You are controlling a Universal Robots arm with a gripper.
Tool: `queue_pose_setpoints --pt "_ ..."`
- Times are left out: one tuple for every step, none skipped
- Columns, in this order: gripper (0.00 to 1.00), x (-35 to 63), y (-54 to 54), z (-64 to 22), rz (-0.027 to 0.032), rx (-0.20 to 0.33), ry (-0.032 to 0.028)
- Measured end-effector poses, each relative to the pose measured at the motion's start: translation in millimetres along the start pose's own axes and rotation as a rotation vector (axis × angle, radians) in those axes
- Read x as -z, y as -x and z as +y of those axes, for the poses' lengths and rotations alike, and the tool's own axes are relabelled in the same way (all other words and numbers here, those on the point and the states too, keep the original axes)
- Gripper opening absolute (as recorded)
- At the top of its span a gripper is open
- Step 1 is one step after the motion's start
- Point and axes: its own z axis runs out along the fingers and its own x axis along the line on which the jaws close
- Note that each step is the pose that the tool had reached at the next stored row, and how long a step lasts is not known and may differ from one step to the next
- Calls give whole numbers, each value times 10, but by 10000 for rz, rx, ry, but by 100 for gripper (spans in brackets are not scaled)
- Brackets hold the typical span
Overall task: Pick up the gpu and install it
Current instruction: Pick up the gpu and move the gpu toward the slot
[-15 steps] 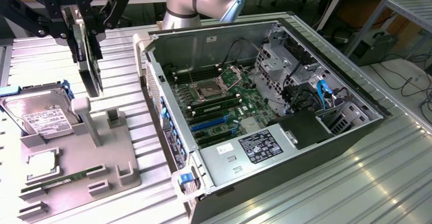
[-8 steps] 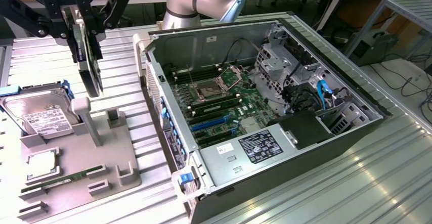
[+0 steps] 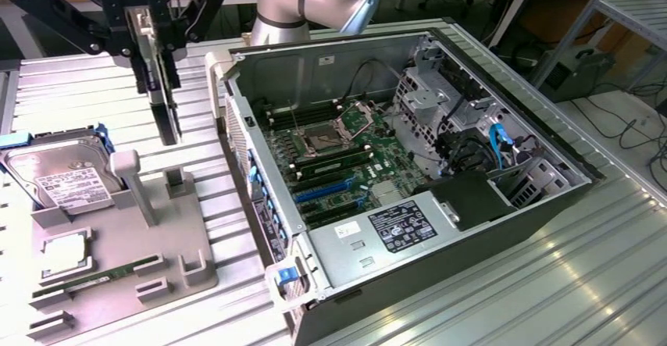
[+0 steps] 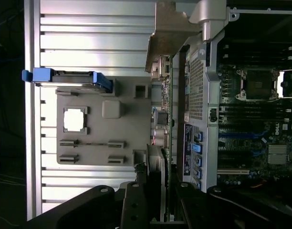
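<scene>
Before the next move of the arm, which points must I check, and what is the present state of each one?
1. gpu clamped in the gripper: ok.
2. gpu free of the gray fixture: ok, its lower edge hangs above it.
3. gpu upright: ok, it hangs vertically.
4. computer case open, motherboard exposed: ok.
5. blue slots unoccupied: ok, they look empty.
6. Grip firm enough for travel: cannot tell.
</scene>
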Motion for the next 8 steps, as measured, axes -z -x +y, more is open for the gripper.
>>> queue_pose_setpoints --pt "27 0 5 0 0 0 0" --pt "27 0 10 0 0 0 0" --pt "27 0 16 0 0 0 0" --pt "27 -1 21 -1 0 0 0" --pt "27 0 26 -1 0 0 0" --pt "27 -1 31 -1 0 0 0" --pt "27 -1 35 -1 -1 -1 1" --pt "27 -1 42 -1 0 0 0"
